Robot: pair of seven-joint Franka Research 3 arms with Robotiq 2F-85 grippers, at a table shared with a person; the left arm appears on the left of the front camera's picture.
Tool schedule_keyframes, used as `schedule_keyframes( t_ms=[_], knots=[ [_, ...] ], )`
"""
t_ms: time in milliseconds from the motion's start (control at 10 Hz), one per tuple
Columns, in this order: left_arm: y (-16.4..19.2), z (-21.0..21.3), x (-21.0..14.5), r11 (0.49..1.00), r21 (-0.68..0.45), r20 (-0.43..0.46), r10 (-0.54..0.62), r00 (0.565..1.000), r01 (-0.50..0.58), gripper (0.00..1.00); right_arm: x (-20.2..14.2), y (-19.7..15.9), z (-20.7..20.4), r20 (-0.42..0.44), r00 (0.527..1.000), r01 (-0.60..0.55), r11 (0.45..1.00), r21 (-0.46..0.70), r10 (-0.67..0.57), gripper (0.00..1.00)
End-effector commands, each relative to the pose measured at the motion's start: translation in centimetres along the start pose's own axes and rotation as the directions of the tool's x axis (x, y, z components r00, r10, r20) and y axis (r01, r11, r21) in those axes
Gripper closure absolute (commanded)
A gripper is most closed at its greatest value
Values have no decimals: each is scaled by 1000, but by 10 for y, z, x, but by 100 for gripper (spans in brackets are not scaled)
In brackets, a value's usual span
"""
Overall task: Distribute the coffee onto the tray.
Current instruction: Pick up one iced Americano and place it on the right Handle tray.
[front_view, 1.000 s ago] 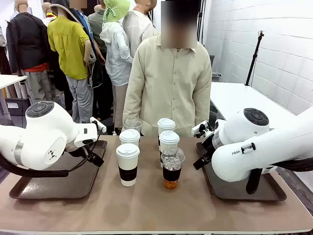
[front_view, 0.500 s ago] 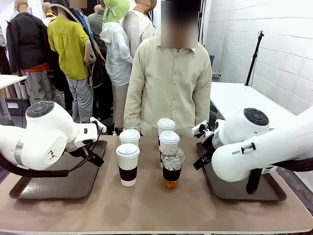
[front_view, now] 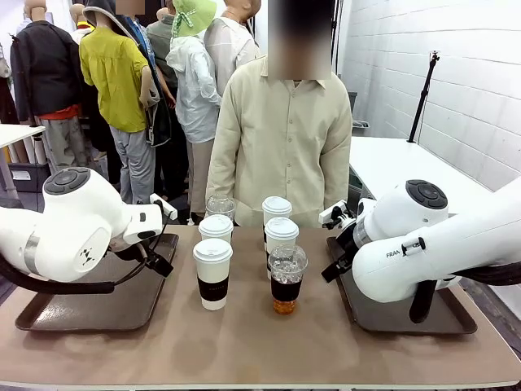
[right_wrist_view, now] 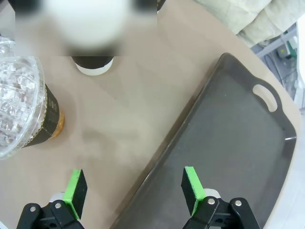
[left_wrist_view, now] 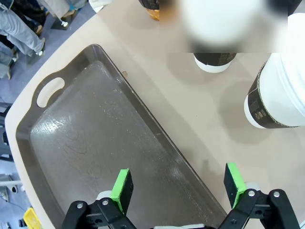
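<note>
Over tray rims (left_wrist_view: 153, 125), left pincer (left_wrist_view: 178, 183) and right pincer (right_wrist_view: 133, 186) released; coffee cups (front_view: 212, 273) between.

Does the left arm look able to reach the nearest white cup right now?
Probably yes: the left gripper is open, and bare table lies between it and the white cup.

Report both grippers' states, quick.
Left gripper: open, empty, over the rim of the left tray.
Right gripper: open, empty, over the rim of the right tray.
</note>
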State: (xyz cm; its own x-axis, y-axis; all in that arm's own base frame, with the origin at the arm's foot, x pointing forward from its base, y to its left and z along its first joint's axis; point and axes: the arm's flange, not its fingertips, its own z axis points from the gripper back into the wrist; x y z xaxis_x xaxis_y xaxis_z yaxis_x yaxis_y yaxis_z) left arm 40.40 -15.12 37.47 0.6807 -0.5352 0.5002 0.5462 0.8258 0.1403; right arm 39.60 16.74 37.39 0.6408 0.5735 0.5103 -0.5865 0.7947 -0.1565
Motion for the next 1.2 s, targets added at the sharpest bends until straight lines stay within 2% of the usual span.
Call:
schedule_keyframes(
  t_ms=[0,700,1100],
  knots=[
    [1,21,10,1000,23,-4,-13,1000,14,0,3,-5,13,12,1000,9,1000,10,-9,0],
    [-7,91,36,1000,14,-48,-10,999,11,0,25,-2,88,-4,1000,-25,999,46,25,0],
    [-14,103,38,1000,-1,-82,-26,996,26,0,22,-1,102,-12,998,-53,995,80,54,0]
  ],
)
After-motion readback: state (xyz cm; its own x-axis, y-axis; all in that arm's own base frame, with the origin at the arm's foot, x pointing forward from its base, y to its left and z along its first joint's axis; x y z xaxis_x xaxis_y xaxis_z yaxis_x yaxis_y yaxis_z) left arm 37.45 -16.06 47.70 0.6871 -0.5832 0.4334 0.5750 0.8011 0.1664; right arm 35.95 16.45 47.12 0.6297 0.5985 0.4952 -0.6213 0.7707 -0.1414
